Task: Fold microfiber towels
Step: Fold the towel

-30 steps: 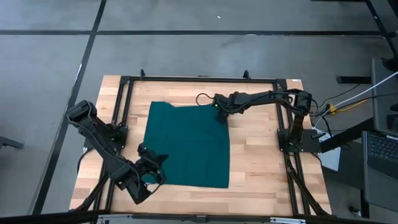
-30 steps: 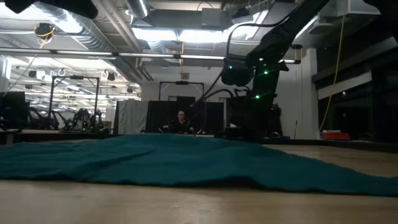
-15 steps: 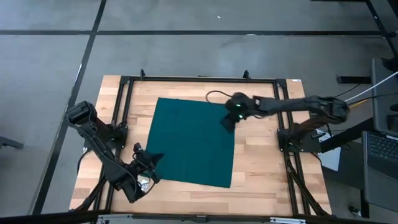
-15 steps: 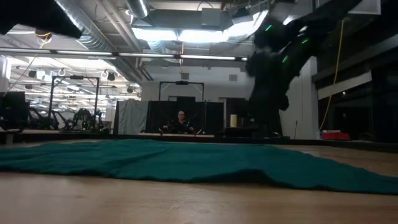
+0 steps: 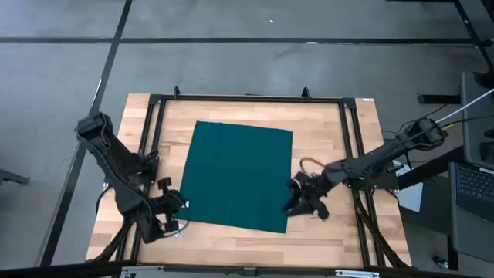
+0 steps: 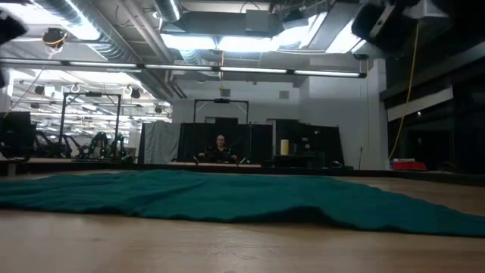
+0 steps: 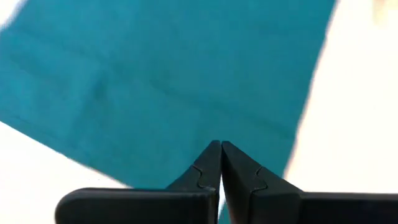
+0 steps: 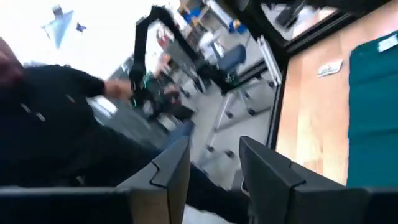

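Right tool [image 5: 301,199]: you swung it from the towel's far right corner, where it sat a second ago, down to the near right corner. It ended just beside that edge. Fingers [image 8: 273,171] stood apart in the right wrist view, nothing between them.
Left tool [image 5: 171,210]: pulled back a little off the near left corner over the same second; it sat at the towel's left edge. Fingers [image 7: 208,168] were pressed together in the left wrist view, pointed at the cloth, and nothing showed between them.
Towel [image 5: 238,175]: you left it flat on the table [image 5: 324,147], one layer, roughly square, slightly rotated. A second ago the far right corner was bunched under the right tool; that corner lay spread out afterwards. The low view showed only shallow ripples.
White tag: on the table by the towel's near left corner, just below the left tool in the high view.
Background: a person [image 6: 220,145] sat well behind the table in the low view, not involved.
Meaning: my read is that spreading was done and no fold had begun. Both tools ended near the two near corners, which looks like the setup for a first fold away from you.
Risk: left tool needed to open before it could pinch anything.
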{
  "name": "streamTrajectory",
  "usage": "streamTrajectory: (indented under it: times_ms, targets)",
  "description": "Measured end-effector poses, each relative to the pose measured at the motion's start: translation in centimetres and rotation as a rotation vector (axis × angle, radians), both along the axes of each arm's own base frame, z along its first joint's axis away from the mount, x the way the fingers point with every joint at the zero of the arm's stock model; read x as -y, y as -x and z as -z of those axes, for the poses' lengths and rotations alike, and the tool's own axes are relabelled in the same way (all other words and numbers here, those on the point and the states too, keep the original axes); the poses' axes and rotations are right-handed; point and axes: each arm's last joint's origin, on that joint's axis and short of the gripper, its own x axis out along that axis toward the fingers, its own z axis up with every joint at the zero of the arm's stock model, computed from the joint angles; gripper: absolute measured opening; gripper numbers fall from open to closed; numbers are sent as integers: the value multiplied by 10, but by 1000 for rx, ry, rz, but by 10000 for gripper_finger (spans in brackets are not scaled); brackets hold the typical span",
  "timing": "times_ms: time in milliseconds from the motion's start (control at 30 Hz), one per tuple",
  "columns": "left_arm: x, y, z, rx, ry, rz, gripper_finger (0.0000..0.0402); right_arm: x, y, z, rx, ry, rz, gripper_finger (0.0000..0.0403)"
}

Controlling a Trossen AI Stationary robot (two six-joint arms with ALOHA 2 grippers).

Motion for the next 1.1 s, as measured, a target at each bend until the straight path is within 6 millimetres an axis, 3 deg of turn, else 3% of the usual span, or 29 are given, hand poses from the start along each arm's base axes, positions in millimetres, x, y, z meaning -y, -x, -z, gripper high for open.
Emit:
streamTrajectory:
  times_ms: [133, 300, 467, 667, 933, 1100]
  targets:
    - [-8, 3, 6, -68, 193, 88, 8, -14, -4, 0, -113, 126, 8, 155]
    - [-14, -8, 9, -2, 212, 4, 8, -24, -19, 24, -236, 283, 1, 148]
    - [-23, -26, 20, -31, 169, -51, 7, -11, -38, 62, -356, 380, 102, 130]
    - [-27, -43, 25, 7, 166, -88, 7, 8, -54, 87, -408, 407, 172, 113]
    - [-30, -64, 36, 39, 179, -123, 7, 23, -50, 111, -610, 452, 181, 108]
    - [-30, -82, 45, 86, 189, -122, 7, 16, -41, 117, -691, 491, 133, 114]
